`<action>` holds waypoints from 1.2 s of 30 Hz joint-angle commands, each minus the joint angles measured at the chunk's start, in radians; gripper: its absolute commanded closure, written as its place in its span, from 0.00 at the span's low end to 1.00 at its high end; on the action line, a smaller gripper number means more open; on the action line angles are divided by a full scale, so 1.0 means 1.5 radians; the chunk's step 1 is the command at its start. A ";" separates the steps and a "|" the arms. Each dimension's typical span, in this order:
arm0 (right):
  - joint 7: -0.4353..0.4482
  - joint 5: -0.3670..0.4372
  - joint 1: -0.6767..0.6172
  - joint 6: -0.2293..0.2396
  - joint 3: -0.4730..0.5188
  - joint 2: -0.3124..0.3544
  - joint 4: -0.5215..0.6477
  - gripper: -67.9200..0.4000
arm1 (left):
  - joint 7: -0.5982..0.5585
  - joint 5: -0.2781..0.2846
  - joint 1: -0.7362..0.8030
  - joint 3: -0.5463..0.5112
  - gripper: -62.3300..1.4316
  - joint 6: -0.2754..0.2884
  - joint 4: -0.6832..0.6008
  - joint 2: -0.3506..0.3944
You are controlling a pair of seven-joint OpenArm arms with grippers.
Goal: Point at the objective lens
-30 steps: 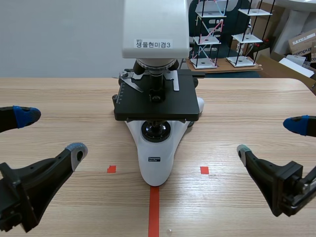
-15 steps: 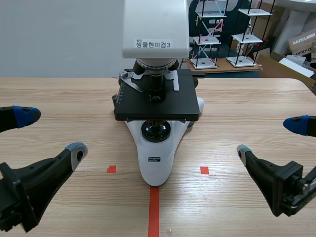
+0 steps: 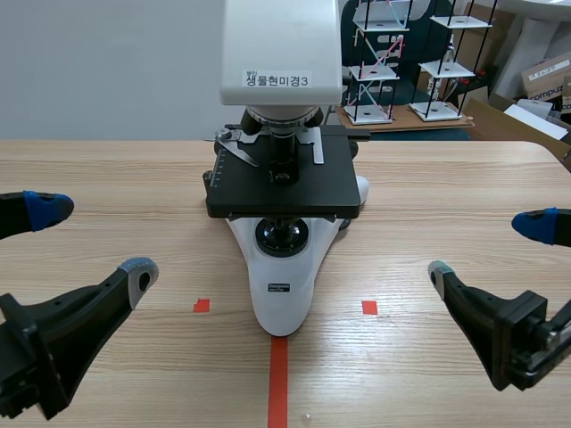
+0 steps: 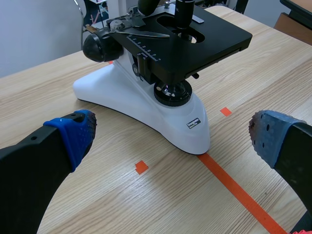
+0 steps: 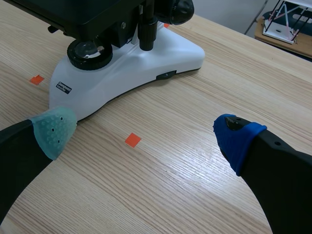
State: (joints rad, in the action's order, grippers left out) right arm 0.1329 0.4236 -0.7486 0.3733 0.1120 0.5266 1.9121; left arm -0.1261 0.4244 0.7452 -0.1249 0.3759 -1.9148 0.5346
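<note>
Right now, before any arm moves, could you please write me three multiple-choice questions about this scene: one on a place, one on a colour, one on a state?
1. Where does the microscope stand?
A) at the far left
B) in the middle, between the two arms
C) behind the right arm

2. What colour is its stage?
A) white
B) red
C) black

3. How are the left pincer and the right pincer?
A) both open, gripping nothing
B) both shut
C) left shut on the microscope

Answers:
1 B, its base sits at the far end of the middle tape line.
2 C, the flat plate is black above the white base.
3 A, each pincer's fingers stand wide apart, short of the microscope.
</note>
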 commanded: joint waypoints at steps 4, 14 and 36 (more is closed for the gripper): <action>0.010 0.005 -0.001 -0.003 0.007 0.003 0.006 0.09 | -0.008 0.006 0.002 0.001 0.00 0.003 -0.007 -0.002; 0.010 0.005 0.001 -0.003 0.007 0.003 0.006 0.16 | -0.010 0.006 0.001 0.001 0.00 0.008 -0.007 -0.002; 0.010 0.005 0.001 -0.003 0.007 0.003 0.006 0.15 | 0.017 0.002 0.002 0.001 0.00 0.011 -0.007 -0.002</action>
State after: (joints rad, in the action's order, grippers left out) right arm 0.1329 0.4236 -0.7486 0.3733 0.1120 0.5266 1.9121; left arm -0.0856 0.4171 0.7448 -0.1249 0.3939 -1.9144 0.5346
